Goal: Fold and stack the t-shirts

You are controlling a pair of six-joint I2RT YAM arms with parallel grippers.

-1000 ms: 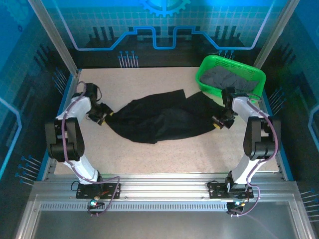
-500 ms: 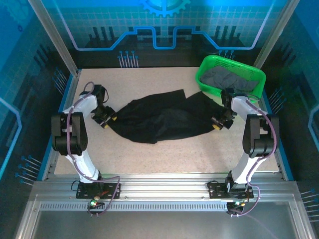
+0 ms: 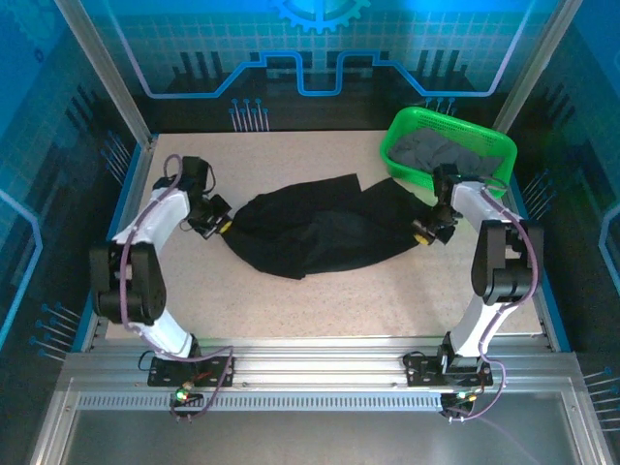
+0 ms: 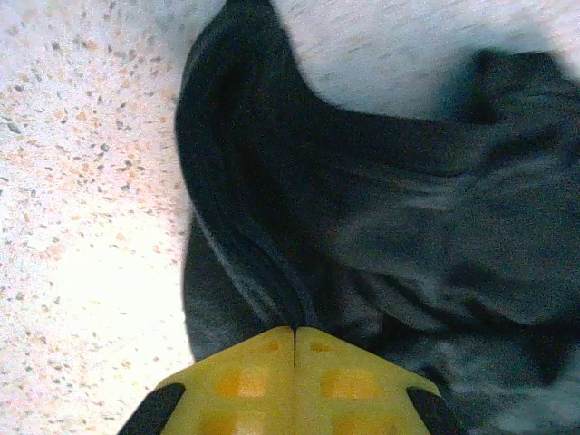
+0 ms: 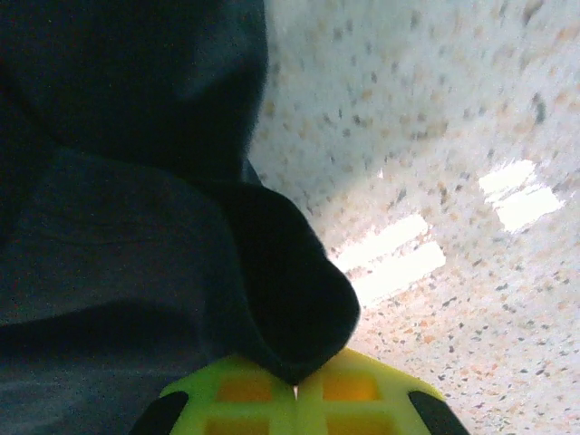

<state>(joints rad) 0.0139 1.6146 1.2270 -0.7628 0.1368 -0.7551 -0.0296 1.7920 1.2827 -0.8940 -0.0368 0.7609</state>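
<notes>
1. My left gripper (image 3: 221, 225) is low over the table (image 3: 291, 300), at the left end of the black t-shirt (image 3: 310, 232).
2. In the left wrist view, the left gripper (image 4: 294, 331) has its yellow pads (image 4: 240, 382) pressed together, with only a thin seam between them. A fold of the black t-shirt (image 4: 408, 208) runs straight into that seam, so the jaws are clamped on cloth.
3. From the left jaws, the shirt bunches ahead and off to the right in thick wrinkles. Bare speckled table (image 4: 82, 181) lies to the left of the jaws.
4. My right gripper (image 3: 421, 235) is at the opposite end of the same shirt, also low over the table.
5. In the right wrist view, the right gripper (image 5: 296, 385) also has its pads (image 5: 349, 388) together. A rounded lump of the black t-shirt (image 5: 118, 227) sits right at the seam, pinched there.
6. From the right jaws, the cloth spreads ahead and to the left. Bare table (image 5: 435, 163) with bright glare is ahead and to the right.
7. The shirt hangs crumpled and stretched between my two grippers, not flat and not folded.
8. A grey t-shirt (image 3: 441, 152) lies heaped in the green basket (image 3: 387, 145), just beyond my right gripper, and the black shirt's edge reaches near the basket.
</notes>
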